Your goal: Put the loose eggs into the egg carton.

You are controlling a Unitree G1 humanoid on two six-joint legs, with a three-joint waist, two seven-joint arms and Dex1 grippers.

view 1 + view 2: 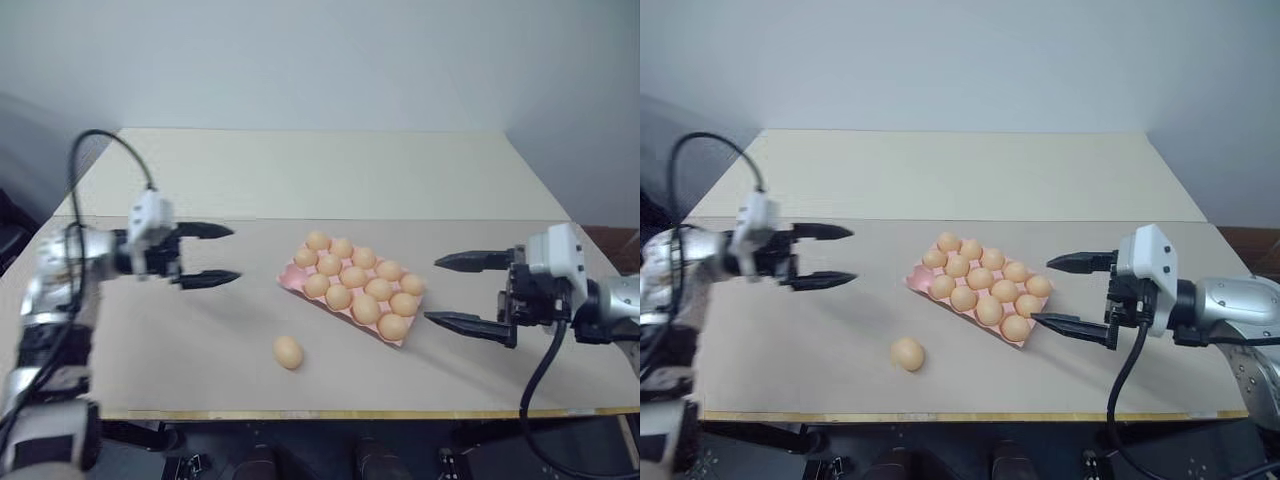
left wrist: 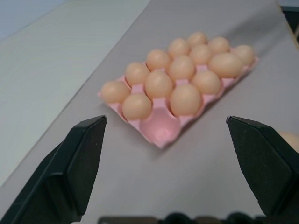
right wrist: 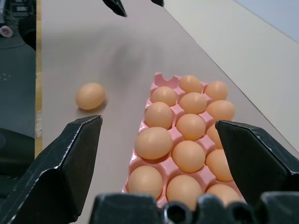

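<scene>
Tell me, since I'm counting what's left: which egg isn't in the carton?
The lone egg lying on the table in front of the egg carton; all the others sit in its cups.

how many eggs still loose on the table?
1. The loose egg lies on the table near its front edge, apart from the egg carton, off the carton's corner with the one empty cup. None appear hidden.

Left of carton: you have bare table between the left gripper and egg carton.
Obstacle: one loose egg near the front edge.
</scene>
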